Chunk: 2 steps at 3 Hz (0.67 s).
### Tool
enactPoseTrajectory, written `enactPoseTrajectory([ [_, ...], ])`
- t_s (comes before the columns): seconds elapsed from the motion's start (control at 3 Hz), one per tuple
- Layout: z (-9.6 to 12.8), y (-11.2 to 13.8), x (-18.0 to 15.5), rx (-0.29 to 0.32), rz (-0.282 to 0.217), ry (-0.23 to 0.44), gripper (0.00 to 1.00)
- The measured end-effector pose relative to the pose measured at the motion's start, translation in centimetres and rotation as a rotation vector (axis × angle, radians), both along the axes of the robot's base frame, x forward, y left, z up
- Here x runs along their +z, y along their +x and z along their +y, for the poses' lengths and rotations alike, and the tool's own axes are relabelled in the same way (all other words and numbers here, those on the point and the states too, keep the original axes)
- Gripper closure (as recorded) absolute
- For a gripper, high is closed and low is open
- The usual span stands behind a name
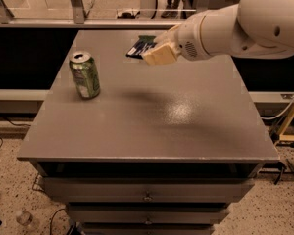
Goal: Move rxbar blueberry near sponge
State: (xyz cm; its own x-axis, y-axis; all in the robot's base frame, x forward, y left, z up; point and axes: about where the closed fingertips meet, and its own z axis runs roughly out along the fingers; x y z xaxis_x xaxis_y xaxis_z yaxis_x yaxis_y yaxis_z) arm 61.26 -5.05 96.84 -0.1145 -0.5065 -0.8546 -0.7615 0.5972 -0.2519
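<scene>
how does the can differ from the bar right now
The can is green and round; the bar is flat and dark blue. The can stands upright on the table; the bar is held by the gripper near the far edge.

Warm, dim light is seemingly falling from overhead, laying a speckled glare patch across the grey tabletop point(137, 141). The gripper point(157, 53), hovering above the far side and clasping the rxbar blueberry point(138, 46), is casting a soft, diffuse shadow beneath itself.
</scene>
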Motion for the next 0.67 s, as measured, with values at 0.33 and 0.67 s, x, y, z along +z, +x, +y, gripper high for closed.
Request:
enactPoseTrajectory([
  [0.33, -3.79, 3.93, 0.23, -0.126, -0.026, -0.019, 1.00],
  [0.67, -3.78, 3.92, 0.24, -0.126, -0.026, -0.019, 1.00],
])
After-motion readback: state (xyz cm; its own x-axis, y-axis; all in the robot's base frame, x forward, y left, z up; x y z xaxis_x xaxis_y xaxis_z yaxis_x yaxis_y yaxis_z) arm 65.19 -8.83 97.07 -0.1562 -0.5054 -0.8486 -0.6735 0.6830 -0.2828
